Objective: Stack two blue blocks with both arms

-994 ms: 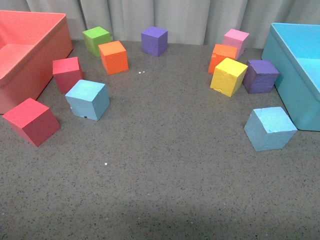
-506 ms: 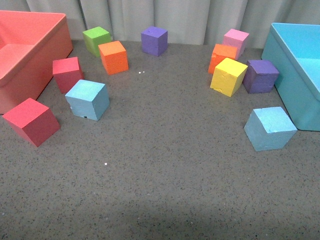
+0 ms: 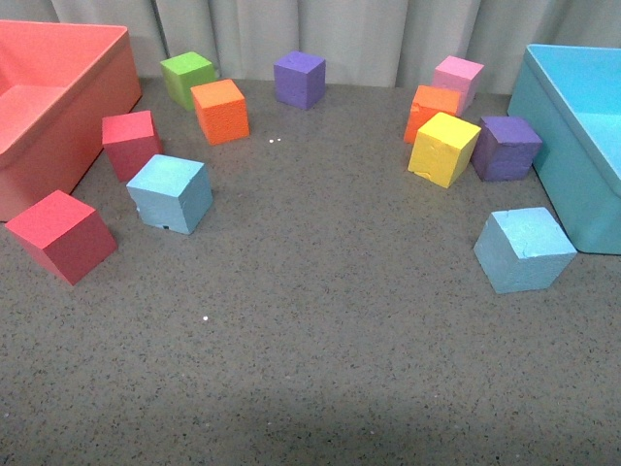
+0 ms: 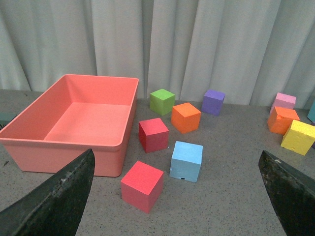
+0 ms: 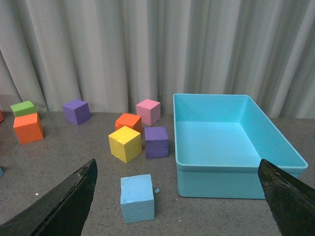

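Note:
Two light blue blocks lie far apart on the grey table. One blue block (image 3: 171, 193) (image 4: 186, 161) sits at the left between two red cubes. The other blue block (image 3: 523, 249) (image 5: 137, 197) rests at the right, close to the turquoise bin. Neither arm shows in the front view. My left gripper (image 4: 177, 196) is open, held back from the left blue block, nothing between its fingers (image 4: 56, 199). My right gripper (image 5: 177, 196) is open too, with the right blue block ahead of it, nearer one of its fingers (image 5: 59, 204).
A coral bin (image 3: 53, 97) stands at the left, a turquoise bin (image 3: 572, 155) at the right. Red cubes (image 3: 60, 234) (image 3: 131, 144), green (image 3: 187, 78), orange (image 3: 220, 111) (image 3: 432, 107), purple (image 3: 299, 79) (image 3: 506, 148), pink (image 3: 457, 78) and yellow (image 3: 443, 148) cubes are scattered behind. A curtain hangs at the back.

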`<state>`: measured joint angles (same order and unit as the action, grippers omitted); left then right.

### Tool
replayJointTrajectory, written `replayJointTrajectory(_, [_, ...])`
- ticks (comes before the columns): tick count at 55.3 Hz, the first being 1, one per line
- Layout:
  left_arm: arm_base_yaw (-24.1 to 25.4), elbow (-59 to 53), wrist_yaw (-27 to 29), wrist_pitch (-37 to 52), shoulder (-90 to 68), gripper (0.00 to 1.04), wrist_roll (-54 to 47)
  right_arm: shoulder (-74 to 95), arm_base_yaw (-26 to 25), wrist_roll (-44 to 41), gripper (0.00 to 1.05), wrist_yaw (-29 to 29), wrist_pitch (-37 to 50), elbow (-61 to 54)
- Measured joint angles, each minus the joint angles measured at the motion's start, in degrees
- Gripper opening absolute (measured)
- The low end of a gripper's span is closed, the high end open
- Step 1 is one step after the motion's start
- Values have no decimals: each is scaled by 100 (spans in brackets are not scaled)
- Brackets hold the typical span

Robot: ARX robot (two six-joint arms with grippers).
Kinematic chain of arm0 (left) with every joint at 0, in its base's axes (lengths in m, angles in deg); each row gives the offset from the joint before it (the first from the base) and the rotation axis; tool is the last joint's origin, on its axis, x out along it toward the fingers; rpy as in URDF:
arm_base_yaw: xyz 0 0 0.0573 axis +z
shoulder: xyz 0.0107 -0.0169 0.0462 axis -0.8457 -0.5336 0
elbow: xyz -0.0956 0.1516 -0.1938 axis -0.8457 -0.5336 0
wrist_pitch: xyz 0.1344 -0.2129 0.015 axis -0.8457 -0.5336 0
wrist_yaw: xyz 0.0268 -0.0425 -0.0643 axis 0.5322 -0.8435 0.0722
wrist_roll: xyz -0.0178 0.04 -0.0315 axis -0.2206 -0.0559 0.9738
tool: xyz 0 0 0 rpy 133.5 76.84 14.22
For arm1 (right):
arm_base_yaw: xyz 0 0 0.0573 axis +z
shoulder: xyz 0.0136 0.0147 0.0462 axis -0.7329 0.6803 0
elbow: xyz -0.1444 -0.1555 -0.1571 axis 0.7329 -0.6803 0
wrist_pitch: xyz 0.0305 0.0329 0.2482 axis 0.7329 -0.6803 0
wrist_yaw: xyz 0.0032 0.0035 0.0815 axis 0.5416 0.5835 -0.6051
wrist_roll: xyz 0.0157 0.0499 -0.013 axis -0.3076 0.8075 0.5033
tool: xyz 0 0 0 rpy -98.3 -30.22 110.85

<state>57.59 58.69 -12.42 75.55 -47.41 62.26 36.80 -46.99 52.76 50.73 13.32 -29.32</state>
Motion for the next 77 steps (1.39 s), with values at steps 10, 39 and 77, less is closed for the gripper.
replayJointTrajectory(10, [0, 0, 0, -2, 0, 98, 0, 0, 0, 0, 95, 0, 0, 0])
replayJointTrajectory(39, [0, 0, 0, -2, 0, 98, 0, 0, 0, 0, 95, 0, 0, 0])
replayJointTrajectory(77, [0, 0, 2, 0, 0, 98, 0, 6363, 306, -442, 95, 310, 369, 2481])
